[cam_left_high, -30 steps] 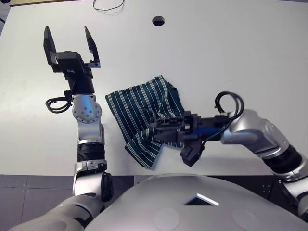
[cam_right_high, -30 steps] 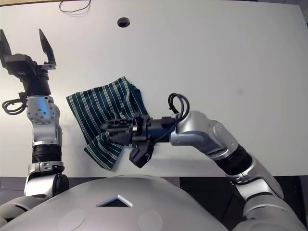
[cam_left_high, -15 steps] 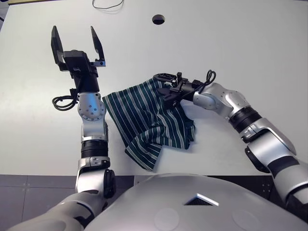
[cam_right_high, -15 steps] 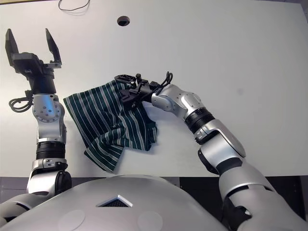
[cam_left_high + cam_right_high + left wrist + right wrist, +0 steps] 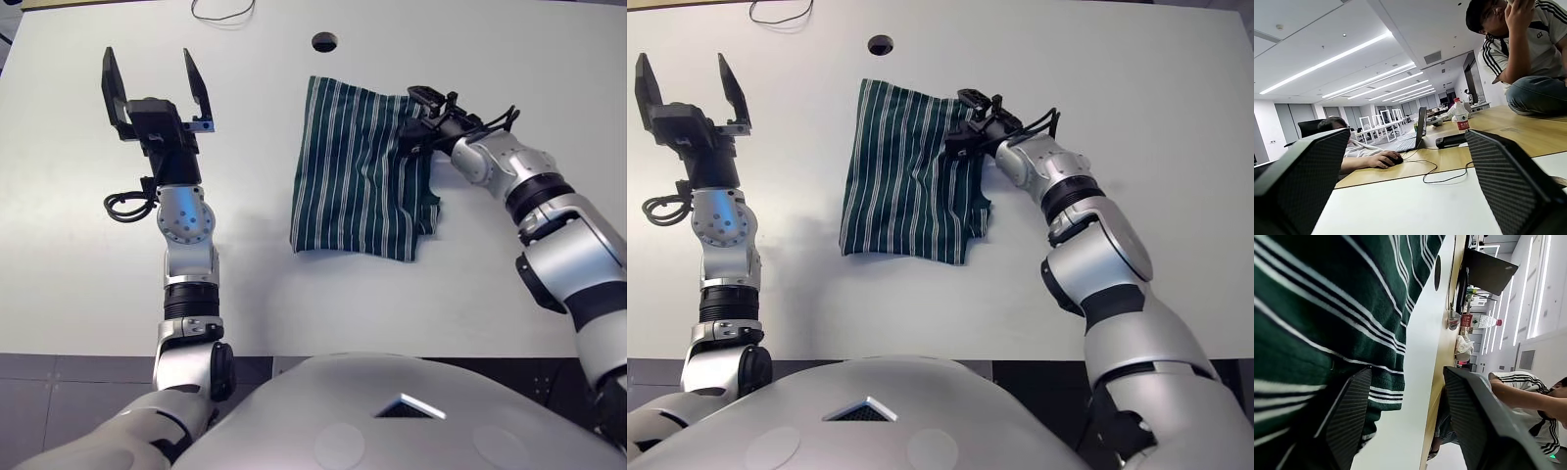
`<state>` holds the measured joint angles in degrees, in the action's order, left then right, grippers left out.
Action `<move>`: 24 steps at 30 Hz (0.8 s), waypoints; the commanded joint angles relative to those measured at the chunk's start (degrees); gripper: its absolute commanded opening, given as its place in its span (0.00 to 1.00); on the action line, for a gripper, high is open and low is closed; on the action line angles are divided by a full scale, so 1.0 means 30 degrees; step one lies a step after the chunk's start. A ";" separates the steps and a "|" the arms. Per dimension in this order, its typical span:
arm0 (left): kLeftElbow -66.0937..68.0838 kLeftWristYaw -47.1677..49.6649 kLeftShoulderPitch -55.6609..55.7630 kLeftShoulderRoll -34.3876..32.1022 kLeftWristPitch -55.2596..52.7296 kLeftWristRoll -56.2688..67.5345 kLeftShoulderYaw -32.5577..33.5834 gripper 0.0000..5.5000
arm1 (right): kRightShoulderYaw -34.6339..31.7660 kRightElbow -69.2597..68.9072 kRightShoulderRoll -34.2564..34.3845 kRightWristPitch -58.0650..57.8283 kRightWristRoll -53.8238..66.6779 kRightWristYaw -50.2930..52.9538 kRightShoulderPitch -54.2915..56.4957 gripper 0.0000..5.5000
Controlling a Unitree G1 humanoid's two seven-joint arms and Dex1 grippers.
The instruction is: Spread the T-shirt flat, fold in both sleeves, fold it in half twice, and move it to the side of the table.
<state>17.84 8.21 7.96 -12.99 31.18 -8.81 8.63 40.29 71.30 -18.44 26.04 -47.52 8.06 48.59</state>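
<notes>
My left fingers (image 5: 149,78) are spread wide and raised above the left part of the white table (image 5: 294,294), well apart from the T-shirt (image 5: 358,171). The green striped shirt lies rumpled right of the table's middle, its far right corner at my right fingers (image 5: 415,122). From the right wrist, those fingers stand apart, with the hem against one and bare table in the gap. The head view shows a round hole (image 5: 323,42) in the table beyond the shirt. From the left wrist, I see ceiling strip lights (image 5: 1327,61), a laptop (image 5: 1415,129) and a water bottle (image 5: 1462,117).
</notes>
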 commanded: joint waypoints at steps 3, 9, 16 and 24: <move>0.1073 -0.0684 0.0641 -0.0568 0.0289 -0.0461 -0.0699 0.80 | -0.0762 -0.0101 0.0550 0.1390 0.0634 0.2597 0.0006 0.49; 0.2616 -0.1745 0.1369 -0.2611 0.1435 -0.3171 -0.2638 0.80 | -0.3916 -0.5179 -0.2060 0.3354 0.2188 0.6560 -0.1117 0.49; -0.0454 -0.5652 -0.2800 -1.0863 0.4970 -0.9051 -0.4979 0.80 | -0.6035 -1.9318 -1.0560 0.4132 0.5413 -0.2265 -1.1887 0.49; -0.2074 -1.2127 -0.3183 -1.3850 0.6134 -0.7204 -0.8082 0.80 | -0.5730 -2.0473 -1.3520 0.4272 0.3714 -0.8016 -1.4613 0.61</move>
<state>11.96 -24.05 -1.35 -53.76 49.07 -30.77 -12.50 22.66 11.01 -59.48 38.59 -35.26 -13.03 3.72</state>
